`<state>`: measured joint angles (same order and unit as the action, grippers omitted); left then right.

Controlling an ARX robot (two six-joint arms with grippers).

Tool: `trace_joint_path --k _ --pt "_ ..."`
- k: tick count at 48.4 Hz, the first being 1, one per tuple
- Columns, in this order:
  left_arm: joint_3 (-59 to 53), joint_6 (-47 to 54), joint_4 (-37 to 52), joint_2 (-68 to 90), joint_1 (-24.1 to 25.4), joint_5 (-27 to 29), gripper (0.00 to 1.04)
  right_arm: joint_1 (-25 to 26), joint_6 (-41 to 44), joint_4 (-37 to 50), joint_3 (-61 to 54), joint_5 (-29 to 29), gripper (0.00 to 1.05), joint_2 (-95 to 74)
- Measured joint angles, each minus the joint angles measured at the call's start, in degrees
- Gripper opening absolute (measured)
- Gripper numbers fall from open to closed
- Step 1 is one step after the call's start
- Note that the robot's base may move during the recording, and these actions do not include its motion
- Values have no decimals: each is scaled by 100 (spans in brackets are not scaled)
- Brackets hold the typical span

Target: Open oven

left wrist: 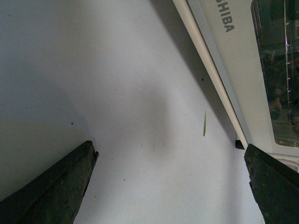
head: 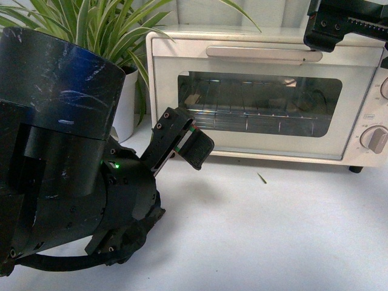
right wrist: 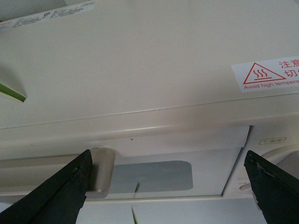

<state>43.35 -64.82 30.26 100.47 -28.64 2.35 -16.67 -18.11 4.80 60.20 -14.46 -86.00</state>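
The cream-white oven (head: 267,133) stands at the back of the white table, door shut, with a glass window (head: 260,103), a wire rack inside and a long bar handle (head: 264,53) across the top of the door. My right gripper (head: 348,24) hovers open above the oven's top right corner. The right wrist view looks down on the oven top (right wrist: 140,60) and the handle's end (right wrist: 102,170) between the open fingers (right wrist: 56,196). My left gripper (head: 191,145) is open and empty, low in front of the door's lower left. The left wrist view shows the oven's lower front (left wrist: 233,56).
A potted plant (head: 103,24) in a white pot stands left of the oven. Knobs (head: 374,139) sit on the oven's right side. A small green leaf bit (head: 261,177) lies on the table (head: 273,236) before the oven. A heat warning sticker (right wrist: 266,74) is on the oven top.
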Motion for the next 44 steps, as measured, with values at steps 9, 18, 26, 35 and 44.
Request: trace_joint_path --k 9,18,26,35,44 --pt "-2 2 0 0 0 0 98 -4 142 -136 -22 127 95 50" --pt "-61 2 7 -46 13 2 98 -31 245 256 -575 249 95 343" --pt "-208 2 11 -177 72 0 98 -37 243 568 -1130 417 95 647" --pt "-291 2 13 -245 92 4 98 -37 225 691 -1641 750 95 1003" --pt "-284 2 9 -247 87 7 98 15 267 601 -2092 1056 95 1397"
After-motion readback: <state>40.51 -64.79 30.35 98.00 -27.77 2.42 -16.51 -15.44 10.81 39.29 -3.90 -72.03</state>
